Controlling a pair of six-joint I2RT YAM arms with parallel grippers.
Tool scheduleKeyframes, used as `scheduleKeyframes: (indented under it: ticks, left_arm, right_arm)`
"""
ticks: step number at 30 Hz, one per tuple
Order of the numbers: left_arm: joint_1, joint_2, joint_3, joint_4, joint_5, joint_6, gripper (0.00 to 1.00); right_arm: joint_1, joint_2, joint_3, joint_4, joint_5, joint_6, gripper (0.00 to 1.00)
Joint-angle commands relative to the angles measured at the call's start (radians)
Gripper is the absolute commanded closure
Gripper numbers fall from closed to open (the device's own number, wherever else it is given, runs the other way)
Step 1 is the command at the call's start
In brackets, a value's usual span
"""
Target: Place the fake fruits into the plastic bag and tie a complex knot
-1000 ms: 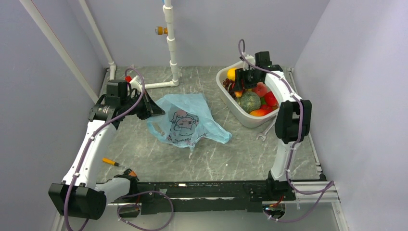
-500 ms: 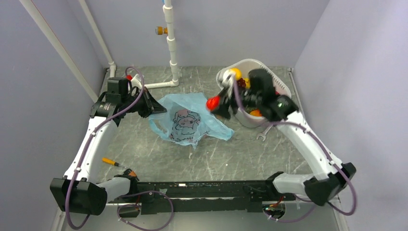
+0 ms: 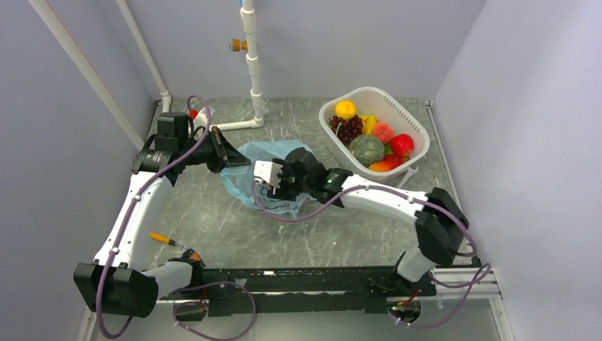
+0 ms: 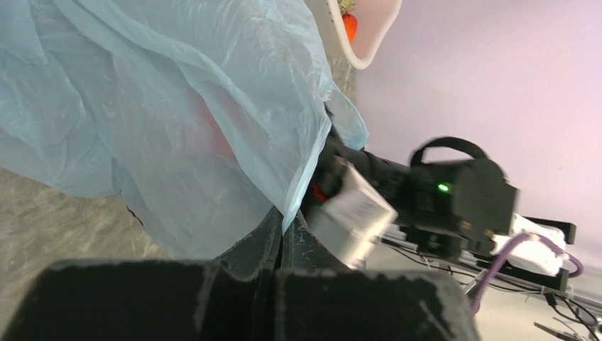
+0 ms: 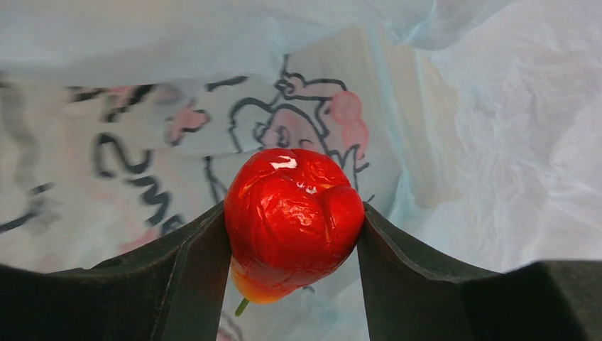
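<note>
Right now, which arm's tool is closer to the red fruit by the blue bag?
Right. The right tool grips the red fruit at the bag; the left tool pinches the bag's edge nearby.

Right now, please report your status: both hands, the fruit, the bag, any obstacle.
Left hand shut on plastic bag edge, holding it up. Right hand shut on red fruit, inside the bag mouth, not yet released. Nothing in the way seen.

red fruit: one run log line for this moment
left gripper: shut on plastic bag edge | right gripper: shut on red fruit, inside bag | basket: other fruits inside
</note>
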Motion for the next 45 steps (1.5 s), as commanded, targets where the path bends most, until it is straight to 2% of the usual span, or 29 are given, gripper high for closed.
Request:
scheduleKeyframes:
  ticks: [1, 5, 10, 14, 19, 22, 25, 28, 34, 36, 39, 45]
  left_arm:
    - [0.011, -0.016, 0.013, 0.038, 0.051, -0.033, 1.00]
    - [0.023, -0.010, 0.006, 0.039, 0.050, -0.035, 1.00]
    - [0.025, -0.008, 0.003, 0.035, 0.041, -0.027, 1.00]
    - [0.025, -0.009, -0.018, 0.036, 0.039, -0.028, 1.00]
    - [0.025, -0.006, -0.043, 0.041, 0.030, -0.034, 1.00]
    - [0.025, -0.001, -0.046, 0.043, 0.021, -0.032, 1.00]
    - [0.025, 0.008, -0.046, 0.047, 0.014, -0.035, 1.00]
    - [0.025, 0.018, -0.043, 0.052, 0.013, -0.036, 1.00]
    - [0.025, 0.031, -0.034, 0.052, 0.011, -0.029, 1.00]
    - [0.025, 0.030, -0.035, 0.050, 0.008, -0.025, 1.00]
    - [0.025, 0.029, -0.037, 0.047, 0.003, -0.022, 1.00]
    - [0.025, 0.044, -0.026, 0.045, -0.003, -0.010, 1.00]
  right_arm:
    - [-0.001, 0.063, 0.000, 0.160, 0.097, -0.100, 0.75]
    - [-0.001, 0.100, -0.031, 0.118, 0.005, -0.131, 0.62]
    - [0.001, 0.077, -0.045, 0.070, -0.024, -0.134, 0.22]
    - [0.001, -0.004, 0.007, 0.013, -0.066, -0.090, 0.09]
    - [-0.005, -0.142, 0.081, -0.064, -0.154, -0.013, 0.07]
    - [-0.051, -0.245, 0.154, -0.122, -0.256, 0.102, 0.06]
    - [-0.170, -0.303, 0.232, -0.174, -0.318, 0.262, 0.05]
    - [-0.344, -0.293, 0.282, -0.238, -0.313, 0.317, 0.05]
    - [-0.731, -0.163, 0.355, -0.348, -0.247, 0.354, 0.04]
    - [-0.812, -0.094, 0.387, -0.345, -0.237, 0.372, 0.05]
    - [-0.884, 0.030, 0.438, -0.303, -0.254, 0.441, 0.05]
    - [-0.899, 0.274, 0.578, -0.187, -0.338, 0.594, 0.00]
